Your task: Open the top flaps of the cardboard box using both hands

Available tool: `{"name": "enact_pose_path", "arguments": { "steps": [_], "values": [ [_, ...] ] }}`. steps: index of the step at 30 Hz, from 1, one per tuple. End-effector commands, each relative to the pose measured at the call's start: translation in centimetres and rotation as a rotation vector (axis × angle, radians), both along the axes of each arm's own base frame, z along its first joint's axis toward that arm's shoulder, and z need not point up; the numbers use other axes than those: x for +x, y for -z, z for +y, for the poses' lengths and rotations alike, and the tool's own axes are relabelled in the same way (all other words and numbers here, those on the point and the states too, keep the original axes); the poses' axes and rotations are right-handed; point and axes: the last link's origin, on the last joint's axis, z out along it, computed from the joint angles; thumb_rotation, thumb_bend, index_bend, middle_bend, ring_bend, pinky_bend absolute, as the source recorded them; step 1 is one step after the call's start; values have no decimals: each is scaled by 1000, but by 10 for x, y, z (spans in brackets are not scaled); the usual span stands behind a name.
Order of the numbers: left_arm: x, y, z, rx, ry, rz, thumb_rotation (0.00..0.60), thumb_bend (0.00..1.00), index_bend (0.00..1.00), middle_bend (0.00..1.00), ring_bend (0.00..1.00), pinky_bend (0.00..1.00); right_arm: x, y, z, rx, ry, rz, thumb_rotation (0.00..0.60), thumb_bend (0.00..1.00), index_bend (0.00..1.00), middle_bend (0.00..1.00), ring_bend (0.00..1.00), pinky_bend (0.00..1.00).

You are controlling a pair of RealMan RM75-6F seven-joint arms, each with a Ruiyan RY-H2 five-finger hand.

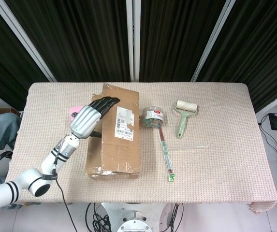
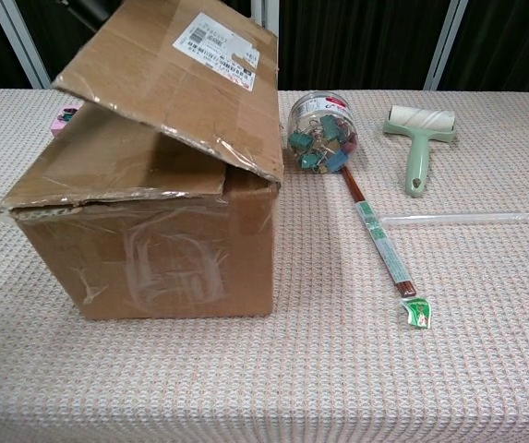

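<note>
The cardboard box stands left of centre on the table; in the chest view the box fills the left half. Its labelled top flap is tilted up on its left edge, hinged along the box's right side, and a second flap lies flat beneath it. My left hand reaches in from the left with its fingers stretched out over the raised flap's free edge, touching it. Whether the thumb pinches the flap is hidden. My right hand shows in neither view.
Right of the box stand a clear jar of binder clips and a green lint roller. A long red stick in a wrapper and a clear rod lie nearby. A small pink object sits behind the box's left side.
</note>
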Motion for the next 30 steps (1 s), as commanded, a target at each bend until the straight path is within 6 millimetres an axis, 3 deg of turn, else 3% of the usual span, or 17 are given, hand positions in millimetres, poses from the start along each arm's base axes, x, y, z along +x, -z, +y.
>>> {"name": "enact_pose_path", "arguments": {
  "steps": [1, 10, 20, 25, 30],
  "values": [
    [19, -10, 5, 48, 33, -40, 600, 0, 63, 108, 116, 232, 0, 0, -1, -3, -5, -4, 600, 214, 0, 0, 0, 0],
    [80, -12, 9, 119, 92, -174, 600, 0, 57, 92, 116, 221, -4, 2, 1, -12, -18, -43, 600, 183, 0, 0, 0, 0],
    [145, 35, -10, 96, 140, -250, 600, 0, 40, 66, 98, 207, -15, -2, 9, -19, -14, -63, 600, 176, 0, 0, 0, 0],
    [151, 63, -12, 105, 89, -217, 600, 0, 30, 27, 93, 206, -15, 1, 9, 0, -31, -71, 600, 176, 0, 0, 0, 0],
    [142, 51, 0, 182, 80, -167, 600, 0, 28, 24, 94, 206, -14, -2, 9, -8, -41, -70, 600, 176, 0, 0, 0, 0]
  ]
}}
